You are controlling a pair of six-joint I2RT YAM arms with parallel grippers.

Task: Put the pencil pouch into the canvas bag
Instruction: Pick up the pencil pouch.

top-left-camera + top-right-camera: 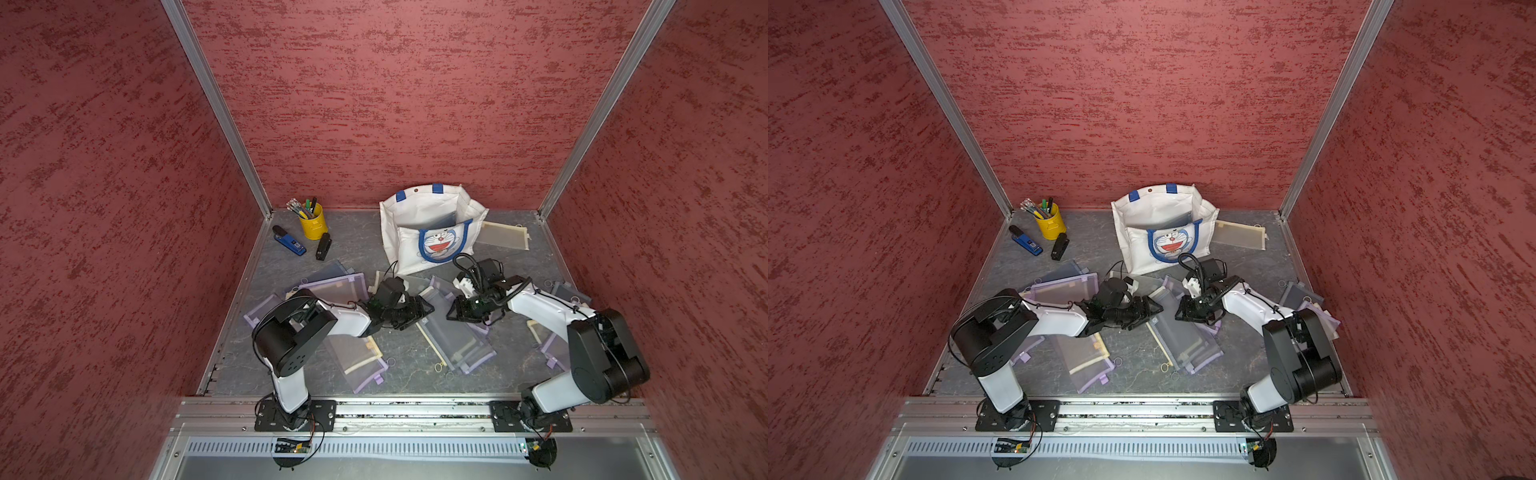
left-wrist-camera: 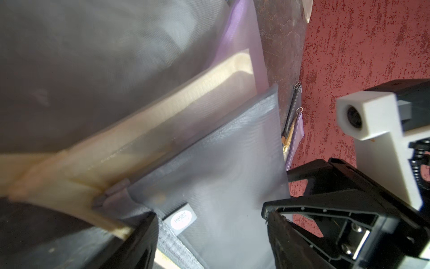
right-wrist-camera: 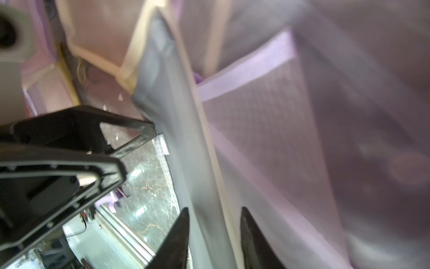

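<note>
Just below centre in a top view, on the table (image 1: 357, 249), the left tool (image 1: 428, 309) rests with jaws apart beside a grey pencil pouch (image 3: 181, 144). The right tool (image 3: 214, 221) straddles that pouch; I cannot tell whether it grips. Farther back, at centre, the canvas bag (image 1: 405, 249) stands open.

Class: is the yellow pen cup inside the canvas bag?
No, the yellow pen cup stands on the table, apart from the canvas bag.
</note>
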